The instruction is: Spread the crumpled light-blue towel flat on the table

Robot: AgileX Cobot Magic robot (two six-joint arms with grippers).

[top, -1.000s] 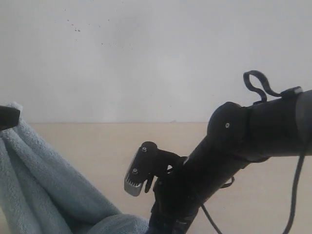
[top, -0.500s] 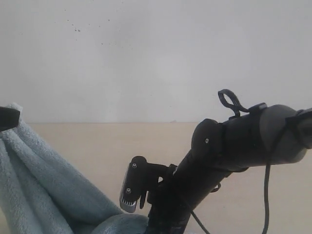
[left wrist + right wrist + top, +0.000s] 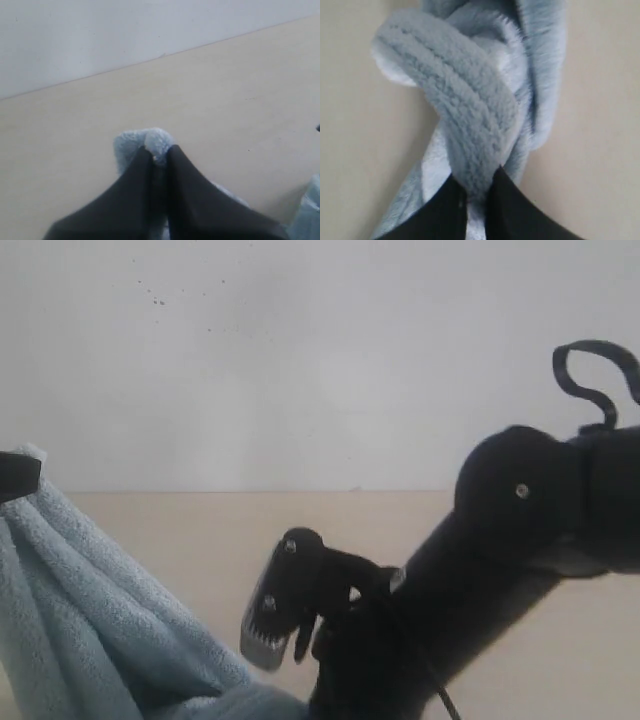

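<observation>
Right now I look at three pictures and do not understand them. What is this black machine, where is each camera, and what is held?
It is a robot with two black arms, each ending in a two-fingered claw. The wide picture comes from a camera off the arms: it shows the right arm above a beige table, a white wall behind, and a light-blue towel hanging at the left. The other two pictures come from cameras on the wrists. In one, the left claw pinches a tip of the towel above the table. In the other, the right claw is closed on a thick fold of the same towel. Both claws hold the towel, which is bunched, not flat.
</observation>
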